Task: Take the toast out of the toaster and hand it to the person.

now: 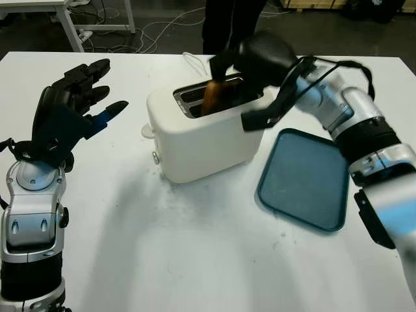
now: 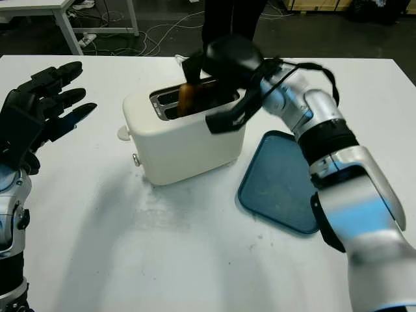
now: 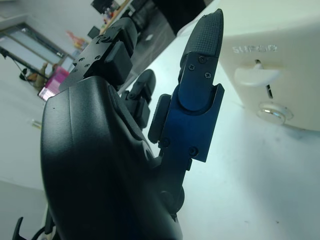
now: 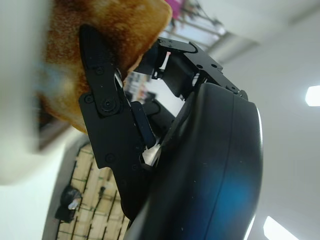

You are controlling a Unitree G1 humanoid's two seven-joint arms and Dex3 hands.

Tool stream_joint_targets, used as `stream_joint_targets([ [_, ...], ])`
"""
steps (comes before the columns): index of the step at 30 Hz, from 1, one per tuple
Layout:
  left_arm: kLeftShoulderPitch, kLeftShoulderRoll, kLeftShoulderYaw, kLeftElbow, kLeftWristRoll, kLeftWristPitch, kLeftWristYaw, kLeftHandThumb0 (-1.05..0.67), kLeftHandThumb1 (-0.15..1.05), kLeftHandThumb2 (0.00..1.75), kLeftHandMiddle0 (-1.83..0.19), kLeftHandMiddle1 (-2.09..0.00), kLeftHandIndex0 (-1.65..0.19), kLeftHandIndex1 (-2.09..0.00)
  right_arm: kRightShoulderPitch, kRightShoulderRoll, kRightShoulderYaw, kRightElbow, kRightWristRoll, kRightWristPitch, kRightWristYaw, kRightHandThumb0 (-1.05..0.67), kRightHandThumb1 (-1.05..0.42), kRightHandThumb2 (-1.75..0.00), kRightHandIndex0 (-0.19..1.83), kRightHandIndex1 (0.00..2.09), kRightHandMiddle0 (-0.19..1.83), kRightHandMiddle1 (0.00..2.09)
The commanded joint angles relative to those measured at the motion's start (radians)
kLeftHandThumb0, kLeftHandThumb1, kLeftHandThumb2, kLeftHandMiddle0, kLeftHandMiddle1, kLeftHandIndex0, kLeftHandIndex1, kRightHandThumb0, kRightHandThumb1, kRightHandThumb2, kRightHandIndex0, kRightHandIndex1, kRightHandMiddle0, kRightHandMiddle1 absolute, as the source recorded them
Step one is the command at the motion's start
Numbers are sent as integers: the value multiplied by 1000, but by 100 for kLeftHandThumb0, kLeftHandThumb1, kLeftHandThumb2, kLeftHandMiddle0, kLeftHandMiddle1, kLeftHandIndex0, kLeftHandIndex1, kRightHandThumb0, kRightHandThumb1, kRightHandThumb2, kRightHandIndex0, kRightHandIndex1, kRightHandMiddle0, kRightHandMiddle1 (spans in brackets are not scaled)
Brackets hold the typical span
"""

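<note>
Toast (image 1: 214, 96) upright in toaster (image 1: 201, 133) slot, right hand (image 1: 257, 62) fingers (image 4: 100, 95) grasping it, left hand (image 1: 71, 110) open

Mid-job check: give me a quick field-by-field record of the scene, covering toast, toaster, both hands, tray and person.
toast: browned slice of toast, tilted, partly out of a slot
toaster: cream two-slot plastic toaster, mid-table, lever side facing the left hand
right hand: black three-finger right hand over the toaster, fingers closed on the toast
left hand: black three-finger left hand, open, raised above the table left of the toaster
tray: flat teal plastic tray, holding nothing, right of the toaster
person: dark-clothed legs behind the table's far edge
handover: not yet done
</note>
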Motion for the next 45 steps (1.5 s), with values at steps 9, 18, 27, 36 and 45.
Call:
stream_joint_targets([
  [9, 8, 8, -2, -1, -1, -11, 0, -65, 92, 11, -45, -22, -49, 0, -100, -7, -62, 136, 71, 22, 1, -53, -92, -46, 107, 175, 79, 175],
  [18, 8, 5, 2, 6, -6, -18, 1, -66, 92, 10, -45, -22, -49, 0, -153, -24, -95, 207, 100, 82, -11, -49, -92, -45, 106, 175, 80, 175],
  [27, 16, 2, 5, 0, -6, -10, 3, -64, 92, 10, -44, -22, -47, 0, -213, -34, -144, 440, 120, 273, -177, -49, -92, -41, 96, 175, 76, 143],
  [36, 17, 0, 9, 8, -15, -18, 0, -63, 92, 10, -44, -21, -47, 0, -108, -35, -208, 517, 201, 391, -227, -28, -92, -34, 87, 175, 62, 174],
  [45, 15, -2, 3, 12, -19, -17, 8, -65, 92, 9, -45, -20, -48, 0, -50, -4, -261, 528, 264, 481, -250, -23, -92, -33, 62, 154, 72, 89],
])
